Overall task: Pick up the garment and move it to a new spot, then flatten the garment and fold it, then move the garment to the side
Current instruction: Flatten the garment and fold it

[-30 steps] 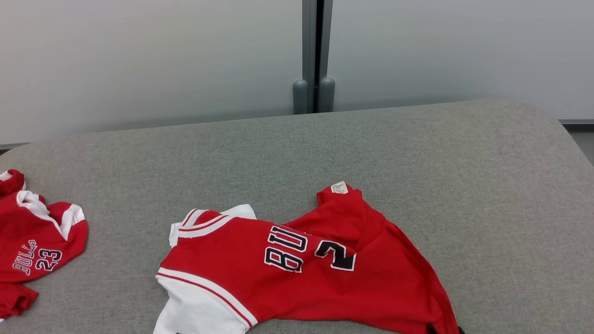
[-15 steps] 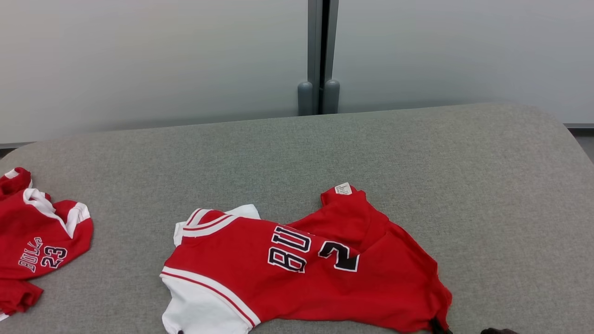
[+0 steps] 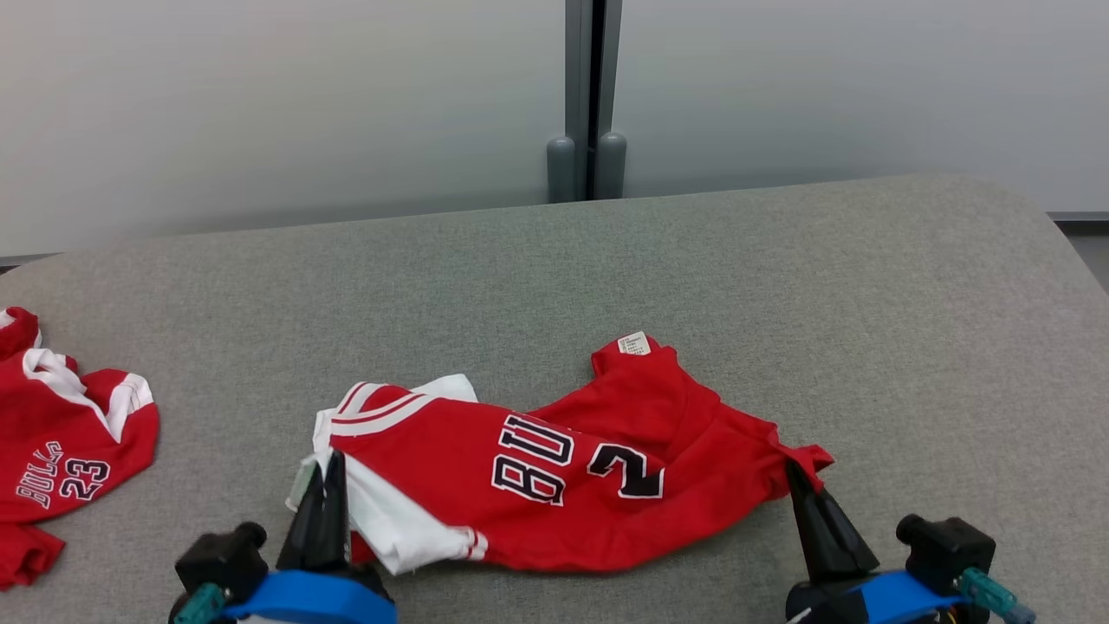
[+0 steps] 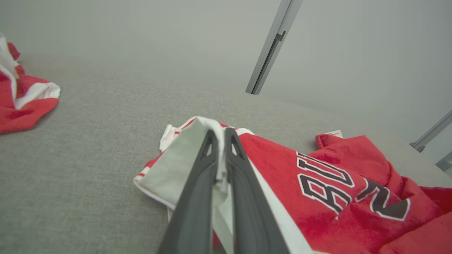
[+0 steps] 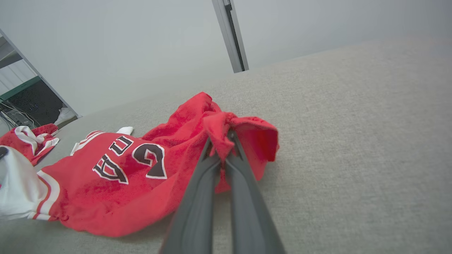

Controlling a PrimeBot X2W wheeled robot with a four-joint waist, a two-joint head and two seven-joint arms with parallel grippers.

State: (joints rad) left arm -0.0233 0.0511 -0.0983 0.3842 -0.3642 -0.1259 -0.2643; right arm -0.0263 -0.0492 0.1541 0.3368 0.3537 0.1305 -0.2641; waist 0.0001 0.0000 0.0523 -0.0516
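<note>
The garment [image 3: 563, 468] is a red jersey with white trim and black lettering, lying crumpled at the front middle of the grey padded surface [image 3: 606, 277]. My left gripper [image 3: 327, 472] is shut on its white left edge, which folds over the fingertips in the left wrist view [image 4: 219, 135]. My right gripper [image 3: 793, 472] is shut on the red right corner, bunched and lifted off the surface around the fingertips [image 5: 226, 139]. The garment [image 4: 317, 187] sags between the two grips, and its lettering [image 5: 130, 158] faces up.
A second red jersey [image 3: 61, 459] marked 23 lies at the far left edge of the surface. A pale wall with a grey post [image 3: 589, 95] stands behind. The surface rounds off at the right [image 3: 1057, 251]. Bare grey fabric stretches behind and to the right of the garment.
Both grippers have come into the head view and shut on the garment's two ends. Its white left edge and red right corner are now pulled up and bunched.
</note>
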